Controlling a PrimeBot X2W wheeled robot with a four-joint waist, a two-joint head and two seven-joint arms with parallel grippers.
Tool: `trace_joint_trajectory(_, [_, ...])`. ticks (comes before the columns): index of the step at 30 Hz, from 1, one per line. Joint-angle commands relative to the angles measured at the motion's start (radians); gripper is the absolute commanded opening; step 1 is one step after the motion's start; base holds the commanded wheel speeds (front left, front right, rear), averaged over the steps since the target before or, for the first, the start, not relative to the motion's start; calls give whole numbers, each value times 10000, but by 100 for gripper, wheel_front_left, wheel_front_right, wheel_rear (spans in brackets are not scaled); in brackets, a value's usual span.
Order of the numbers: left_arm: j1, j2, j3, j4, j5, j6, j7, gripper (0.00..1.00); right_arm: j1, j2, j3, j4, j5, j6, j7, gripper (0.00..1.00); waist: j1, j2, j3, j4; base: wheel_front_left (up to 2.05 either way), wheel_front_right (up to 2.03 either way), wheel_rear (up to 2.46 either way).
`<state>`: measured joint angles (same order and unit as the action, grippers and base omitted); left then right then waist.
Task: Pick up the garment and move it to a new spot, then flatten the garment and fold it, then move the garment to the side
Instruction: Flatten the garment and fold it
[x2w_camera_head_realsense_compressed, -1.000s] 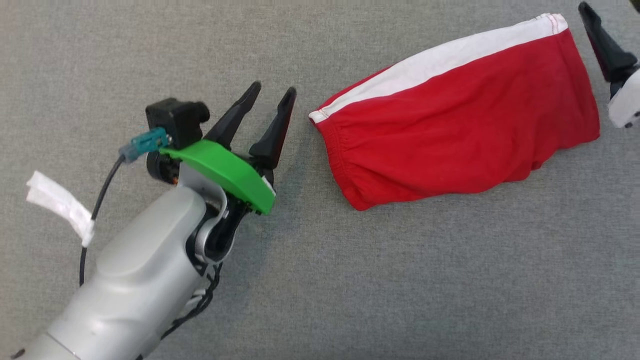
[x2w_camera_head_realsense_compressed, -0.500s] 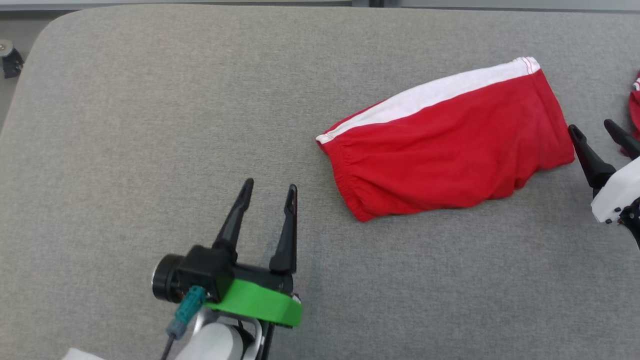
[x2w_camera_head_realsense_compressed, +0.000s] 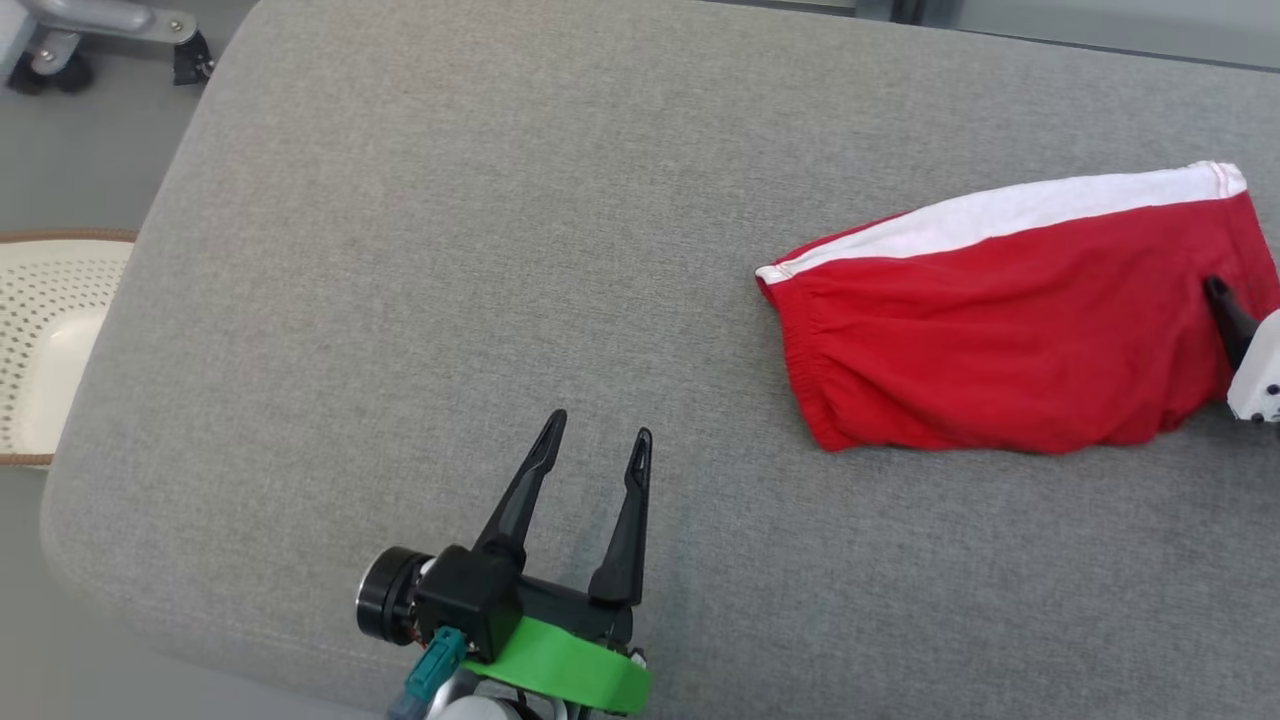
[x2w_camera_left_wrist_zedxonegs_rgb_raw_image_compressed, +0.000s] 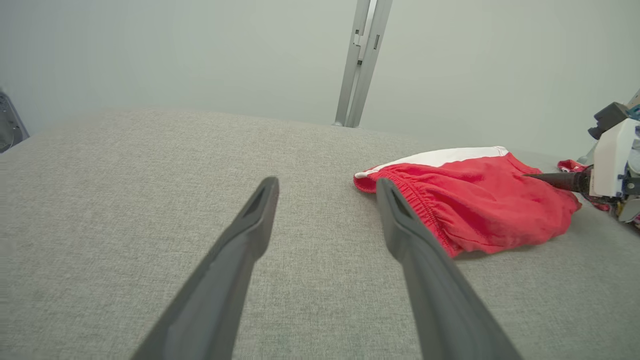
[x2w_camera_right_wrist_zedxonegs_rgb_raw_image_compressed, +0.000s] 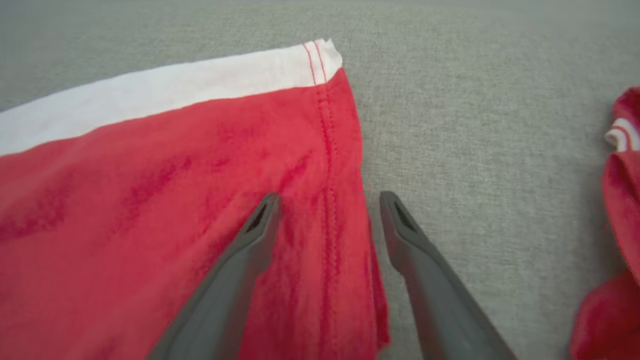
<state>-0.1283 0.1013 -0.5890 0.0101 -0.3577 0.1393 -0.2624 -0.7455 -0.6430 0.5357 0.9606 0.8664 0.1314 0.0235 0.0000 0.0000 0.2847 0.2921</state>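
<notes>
"Looking at the shorts (x2w_camera_head_realsense_compressed: 1000, 340), where are they?"
"Lying on the grey top (x2w_camera_head_realsense_compressed: 400, 250), over on the robot's right. They are red with a white band."
"Is the left gripper (x2w_camera_head_realsense_compressed: 600, 425) holding them?"
"No. Its 2 fingers stand wide apart with nothing between them, well away from the shorts."
"And the right gripper (x2w_camera_right_wrist_zedxonegs_rgb_raw_image_compressed: 330, 196)?"
"Wide apart too, holding nothing. 1 finger is over the shorts' stitched edge, the other over the grey top. I can't tell if it touches the shorts. More red cloth (x2w_camera_right_wrist_zedxonegs_rgb_raw_image_compressed: 620, 165) lies near."
</notes>
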Motion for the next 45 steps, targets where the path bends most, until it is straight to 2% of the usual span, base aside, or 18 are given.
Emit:
trace_joint_trajectory(1, [173, -96, 15, 63, 131, -115, -28, 100, -49, 91, -79, 243, 66, -17, 88, 100, 0, 0, 92, 387, 0, 0, 0])
trace_joint_trajectory(6, [215, -223, 115, 133, 342, -357, -28, 100, -114, 282, -186, 1001, -69, -17, -98, 100, 0, 0, 142, 537, 0, 0, 0])
trace_joint_trajectory(18, [280, -346, 412, 205, 765, -590, -29, 100, -398, 554, -164, 2289, -404, -30, -264, 100, 0, 0, 203, 301, 0, 0, 0])
trace_joint_trajectory(19, [291, -353, 430, 203, 790, -596, -29, 100, -372, 624, -148, 2275, -349, -28, -214, 97, 0, 0, 204, 279, 0, 0, 0])
trace_joint_trajectory(20, [305, -362, 439, 200, 818, -621, -29, 100, -326, 712, -120, 2218, -294, -27, -133, 52, 0, 0, 201, 253, 0, 0, 0])
trace_joint_trajectory(21, [320, -369, 443, 209, 828, -641, -29, 100, -272, 765, -66, 2145, -272, -22, -78, 23, 0, 0, 196, 230, 0, 0, 0])
trace_joint_trajectory(22, [332, -374, 453, 216, 844, -666, -29, 100, -202, 805, -1, 2032, -253, -20, -25, 0, 0, 0, 196, 197, 0, 0, 0])
trace_joint_trajectory(25, [323, -395, 483, 228, 867, -664, -29, 100, -133, 665, 255, 1743, -411, -23, -120, 0, 0, 0, 183, 75, 0, 0, 0])
trace_joint_trajectory(30, [446, -415, 566, 289, 764, -728, -29, 100, -225, 172, 870, 1273, -1179, -24, -863, 0, 0, 0, -92, -287, 0, 0, 0])
trace_joint_trajectory(33, [528, -433, 588, 305, 681, -756, -29, 100, -217, 102, 1011, 1040, -1433, -22, -1199, 0, 0, 0, -347, -612, 0, 0, 0])
trace_joint_trajectory(40, [766, -460, 551, 396, 655, -792, -29, 100, -101, -507, 1045, 681, -1895, -20, -1477, 0, 0, 0, -872, -1371, 0, 0, 0])
trace_joint_trajectory(45, [787, -471, 520, 476, 623, -834, -29, 100, -229, -838, 923, 463, -2320, -20, -1398, 0, 0, 0, -1064, -1556, 0, 0, 0])
